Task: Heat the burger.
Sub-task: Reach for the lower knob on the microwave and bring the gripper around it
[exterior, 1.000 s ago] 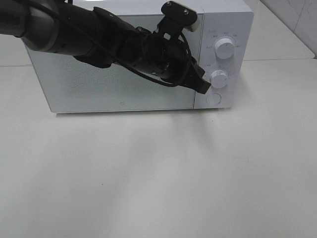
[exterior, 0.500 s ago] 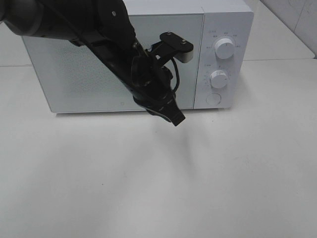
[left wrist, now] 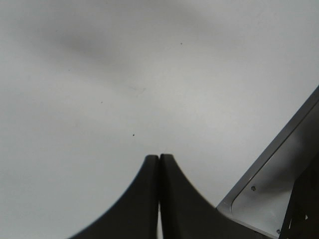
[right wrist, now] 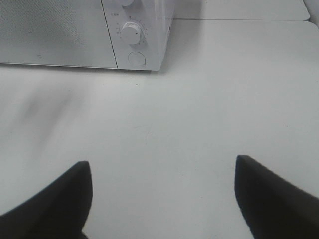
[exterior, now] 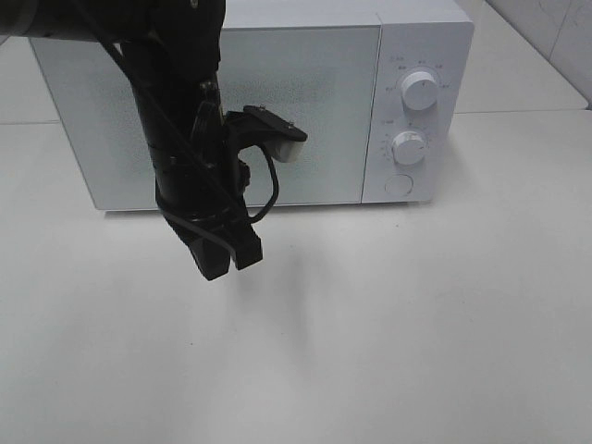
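A: Where was the burger at that point?

B: Nowhere you could see. It was not on the table (exterior: 416, 324) and not in either hand. The door (exterior: 314, 102) of the microwave (exterior: 305, 28) was shut and its speckled panel let nothing show through. My guess was that the burger sat inside, but I could not tell.

A: And the left gripper (exterior: 231, 266)?

B: It hung over the table in front of the door, pointing down, clear of the microwave. Its wrist view showed the two fingers (left wrist: 144, 199) pressed together with nothing between them. Pinched like that, it looked better suited to poking or nudging than to grasping.

A: The right one?

B: The right gripper (right wrist: 162, 162) was spread wide and empty over bare table, facing the control end of the microwave from well back. The high view did not show it at all. I judged it was parked there to leave room in front of the door.

A: The controls?

B: The upper dial (exterior: 421, 91), the lower dial (exterior: 408, 146) and a round button (exterior: 399, 184) sat in a column beside the door. Nothing touched them, and their marks were too small to read.

A: So what stage was it?

B: With the door shut, loading was probably done. Whether the heating was set, I could not say.
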Controlling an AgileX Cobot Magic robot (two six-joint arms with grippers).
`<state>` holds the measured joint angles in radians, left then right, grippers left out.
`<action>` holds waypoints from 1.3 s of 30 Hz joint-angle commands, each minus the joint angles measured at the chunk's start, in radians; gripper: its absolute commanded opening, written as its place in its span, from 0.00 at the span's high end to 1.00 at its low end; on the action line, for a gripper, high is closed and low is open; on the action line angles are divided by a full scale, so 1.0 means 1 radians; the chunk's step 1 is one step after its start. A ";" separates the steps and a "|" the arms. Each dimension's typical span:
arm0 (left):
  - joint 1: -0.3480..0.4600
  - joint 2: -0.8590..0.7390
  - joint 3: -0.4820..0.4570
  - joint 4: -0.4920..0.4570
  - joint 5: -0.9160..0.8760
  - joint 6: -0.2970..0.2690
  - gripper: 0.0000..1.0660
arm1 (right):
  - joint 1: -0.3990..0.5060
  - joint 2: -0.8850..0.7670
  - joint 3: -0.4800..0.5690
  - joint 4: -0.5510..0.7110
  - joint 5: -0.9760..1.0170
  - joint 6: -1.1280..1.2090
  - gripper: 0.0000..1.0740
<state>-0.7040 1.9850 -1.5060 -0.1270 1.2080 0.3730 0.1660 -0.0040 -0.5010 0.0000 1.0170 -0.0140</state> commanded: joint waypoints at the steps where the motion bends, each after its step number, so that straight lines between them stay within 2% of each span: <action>1: 0.040 -0.027 -0.004 0.011 0.075 -0.046 1.00 | -0.003 -0.023 0.003 0.010 -0.017 -0.013 0.31; 2: 0.040 -0.027 -0.004 0.011 0.075 -0.046 1.00 | -0.003 -0.023 0.003 0.010 -0.017 -0.013 0.31; 4: 0.140 -0.065 -0.003 0.009 0.075 -0.140 1.00 | -0.003 -0.023 0.003 0.010 -0.017 -0.013 0.31; 7: 0.172 -0.076 -0.002 0.010 0.075 -0.161 1.00 | -0.003 -0.023 0.003 0.010 -0.017 -0.013 0.31; 8: 0.237 -0.105 0.009 0.010 0.075 -0.212 1.00 | -0.003 -0.023 0.003 0.010 -0.017 -0.013 0.31; 10: 0.264 -0.117 0.014 0.010 0.075 -0.232 1.00 | -0.003 -0.023 0.003 0.010 -0.017 -0.013 0.31; 12: 0.389 -0.181 0.051 0.015 0.075 -0.324 1.00 | -0.003 -0.023 0.003 0.010 -0.017 -0.013 0.31; 15: 0.417 -0.200 0.058 0.019 0.074 -0.339 1.00 | -0.003 -0.023 0.003 0.010 -0.017 -0.013 0.31; 16: 0.467 -0.237 0.070 0.024 0.074 -0.373 1.00 | -0.003 -0.023 0.003 0.010 -0.017 -0.013 0.31; 17: 0.482 -0.252 0.078 0.027 0.074 -0.383 1.00 | -0.003 -0.023 0.003 0.010 -0.017 -0.013 0.31; 20: 0.521 -0.335 0.128 0.064 0.074 -0.386 1.00 | -0.003 -0.023 0.003 0.010 -0.017 -0.013 0.31; 26: 0.525 -0.430 0.205 0.096 0.074 -0.386 1.00 | -0.003 -0.023 0.003 0.010 -0.017 -0.013 0.31; 28: 0.525 -0.510 0.274 0.095 0.074 -0.386 1.00 | -0.003 -0.023 0.003 0.010 -0.017 -0.013 0.31; 29: 0.525 -0.510 0.274 0.095 0.074 -0.386 1.00 | -0.003 -0.023 0.003 0.010 -0.017 -0.013 0.31; 31: 0.525 -0.628 0.369 0.095 0.073 -0.386 1.00 | -0.003 -0.023 0.003 0.010 -0.017 -0.013 0.31; 34: 0.525 -0.662 0.397 0.095 0.073 -0.386 1.00 | -0.003 -0.023 0.003 0.010 -0.017 -0.013 0.31; 36: 0.525 -0.783 0.487 0.095 0.072 -0.390 1.00 | -0.003 -0.023 0.003 0.010 -0.017 -0.013 0.31; 37: 0.525 -0.783 0.487 0.095 0.072 -0.390 1.00 | -0.003 -0.023 0.003 0.010 -0.017 -0.013 0.31; 39: 0.525 -0.885 0.552 0.094 0.072 -0.406 1.00 | -0.003 -0.023 0.003 0.010 -0.017 -0.013 0.31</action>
<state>-0.1800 1.1810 -1.0080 -0.0330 1.2150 -0.0170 0.1660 -0.0040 -0.5010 0.0000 1.0170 -0.0140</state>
